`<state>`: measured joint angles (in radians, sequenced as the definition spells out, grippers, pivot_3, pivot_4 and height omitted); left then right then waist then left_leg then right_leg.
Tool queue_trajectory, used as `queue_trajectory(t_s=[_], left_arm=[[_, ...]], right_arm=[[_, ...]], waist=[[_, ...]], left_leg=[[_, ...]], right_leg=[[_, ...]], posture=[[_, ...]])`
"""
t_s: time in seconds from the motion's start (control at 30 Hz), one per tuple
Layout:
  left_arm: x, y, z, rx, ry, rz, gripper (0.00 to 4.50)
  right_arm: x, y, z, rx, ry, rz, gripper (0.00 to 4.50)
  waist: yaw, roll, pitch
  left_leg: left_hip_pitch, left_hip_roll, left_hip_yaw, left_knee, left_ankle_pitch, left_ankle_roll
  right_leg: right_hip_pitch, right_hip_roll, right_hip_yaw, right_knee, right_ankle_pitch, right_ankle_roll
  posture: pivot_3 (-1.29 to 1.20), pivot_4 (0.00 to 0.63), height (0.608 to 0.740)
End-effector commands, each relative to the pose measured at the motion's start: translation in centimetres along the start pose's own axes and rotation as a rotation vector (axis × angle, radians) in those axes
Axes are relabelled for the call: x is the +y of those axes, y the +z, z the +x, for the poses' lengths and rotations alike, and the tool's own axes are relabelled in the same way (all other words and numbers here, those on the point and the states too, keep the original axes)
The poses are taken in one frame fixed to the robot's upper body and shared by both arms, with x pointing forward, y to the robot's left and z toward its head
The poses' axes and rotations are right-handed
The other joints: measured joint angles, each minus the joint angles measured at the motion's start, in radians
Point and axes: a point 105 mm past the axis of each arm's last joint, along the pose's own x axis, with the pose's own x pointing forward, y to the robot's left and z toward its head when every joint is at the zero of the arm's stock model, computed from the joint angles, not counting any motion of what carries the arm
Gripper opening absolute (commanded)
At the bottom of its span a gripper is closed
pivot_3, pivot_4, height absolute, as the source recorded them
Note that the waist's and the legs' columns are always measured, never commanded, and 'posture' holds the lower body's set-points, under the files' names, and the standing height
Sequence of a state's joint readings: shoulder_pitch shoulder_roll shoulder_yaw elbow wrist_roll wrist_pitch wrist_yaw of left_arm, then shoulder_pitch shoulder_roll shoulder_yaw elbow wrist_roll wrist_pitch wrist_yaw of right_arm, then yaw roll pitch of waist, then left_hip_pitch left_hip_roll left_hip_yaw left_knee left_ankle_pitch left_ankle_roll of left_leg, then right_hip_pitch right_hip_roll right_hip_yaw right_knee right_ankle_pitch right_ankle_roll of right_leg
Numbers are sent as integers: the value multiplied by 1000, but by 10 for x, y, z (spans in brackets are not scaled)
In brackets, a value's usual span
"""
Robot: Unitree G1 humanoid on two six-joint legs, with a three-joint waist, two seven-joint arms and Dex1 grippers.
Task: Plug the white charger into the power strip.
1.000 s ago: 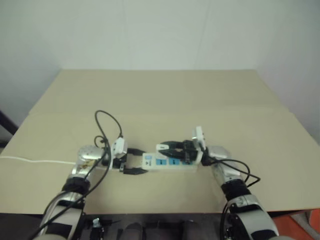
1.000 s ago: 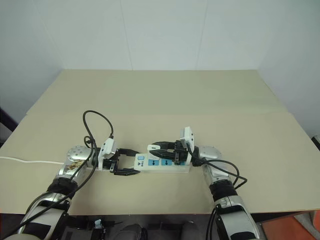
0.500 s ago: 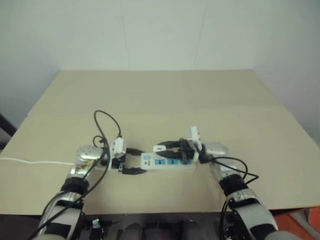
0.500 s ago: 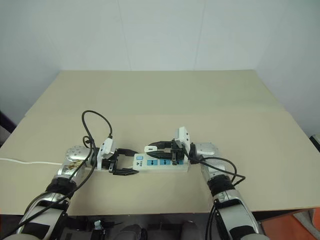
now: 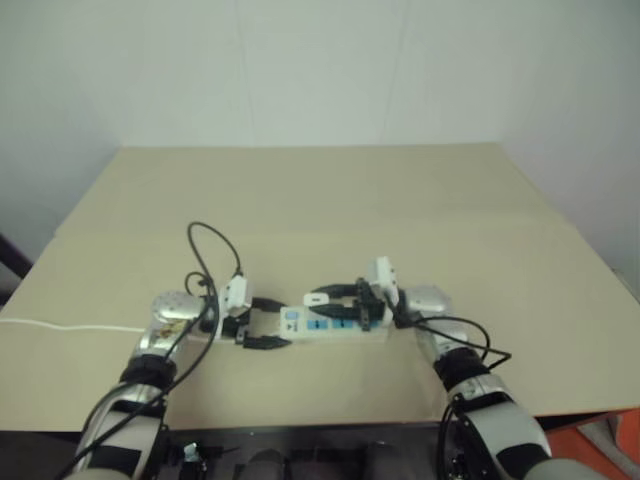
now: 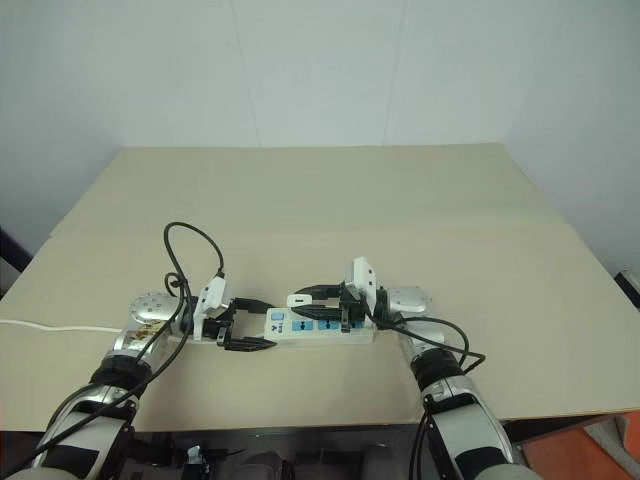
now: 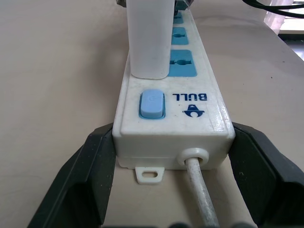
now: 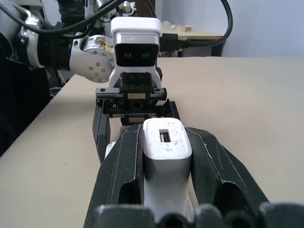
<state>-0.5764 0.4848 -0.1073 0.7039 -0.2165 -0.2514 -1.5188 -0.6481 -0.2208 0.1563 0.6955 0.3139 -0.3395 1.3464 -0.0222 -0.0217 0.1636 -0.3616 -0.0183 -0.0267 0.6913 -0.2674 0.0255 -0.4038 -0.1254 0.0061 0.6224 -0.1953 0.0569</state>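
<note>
Now, right gripper (image 6: 318, 300) clamped on the white charger (image 8: 166, 156), one black finger (image 8: 124, 168) on each side face, pointing roughly level toward the robot's left along the strip. Right forearm reaching in from the near right corner, wrist bent inward over the table (image 6: 420, 215).

Charger standing over the power strip (image 6: 320, 327), base down at the first blue socket panel (image 7: 180, 62) next to the blue switch (image 7: 152, 104); left wrist view gives the body upright on that panel, prongs hidden, so seating depth cannot be judged.

Left gripper (image 6: 247, 322) closed on the switch end of the strip, fingers (image 7: 90, 175) pressed against both long sides, thin white cord (image 7: 202, 199) leaving the end wall between them. Left arm coming in from the near left, gripper aimed toward the robot's right and tilted slightly down, facing the right gripper head-on.

Strip lying flat on the tan table, near the front edge, long axis running left to right. Cord trailing off across the table to the left edge (image 6: 50, 324).
</note>
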Motion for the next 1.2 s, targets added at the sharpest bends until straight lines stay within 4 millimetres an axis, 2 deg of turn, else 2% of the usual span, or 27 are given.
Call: queue_trajectory(t_s=[0.03, 0.2, 0.37, 0.8, 1.13, 1.2], left_arm=[[-7, -3, 2, 15, -43, 4, 3219], [-6, -3, 2, 16, -43, 5, 3219], [-6, -3, 3, 16, -46, 4, 3219], [-6, -5, 3, 19, -40, 7, 3219], [-7, -5, 4, 15, -35, 9, 3219], [-7, -6, 4, 16, -32, 0, 3219]], right_arm=[[11, -36, -13, 144, -11, 76, 1151], [8, -36, -12, 147, -23, 73, 1151], [3, -40, -11, 179, -31, 146, 1151], [6, -36, -13, 177, -9, 14, 1151], [-1, -33, -16, 181, -28, 27, 4482], [0, -33, -17, 179, -20, 32, 4482]], waist=[[0, 0, 0], [0, 0, 0], [-2, 0, 0], [-2, 0, -1], [6, -1, -1], [6, -1, -1]], left_leg=[[0, 0, 0, 0, 0, 0], [2, 0, 0, -1, 0, 0], [7, 0, 2, -4, 0, 0], [8, 1, 2, -5, 0, 0], [8, 1, 1, -11, 0, 0], [8, 1, 1, -12, 0, 0]], right_leg=[[0, 0, 0, 0, 0, 0], [1, 0, 1, 0, 0, 0], [3, 0, 3, 0, -1, 1], [3, 1, 4, 0, -2, 3], [4, 1, 3, -7, 0, -1], [4, 1, 3, -9, 0, -1]], posture=[[0, 150, 740], [0, 150, 740], [0, 150, 740], [0, 150, 740], [0, 150, 740], [0, 150, 740]])
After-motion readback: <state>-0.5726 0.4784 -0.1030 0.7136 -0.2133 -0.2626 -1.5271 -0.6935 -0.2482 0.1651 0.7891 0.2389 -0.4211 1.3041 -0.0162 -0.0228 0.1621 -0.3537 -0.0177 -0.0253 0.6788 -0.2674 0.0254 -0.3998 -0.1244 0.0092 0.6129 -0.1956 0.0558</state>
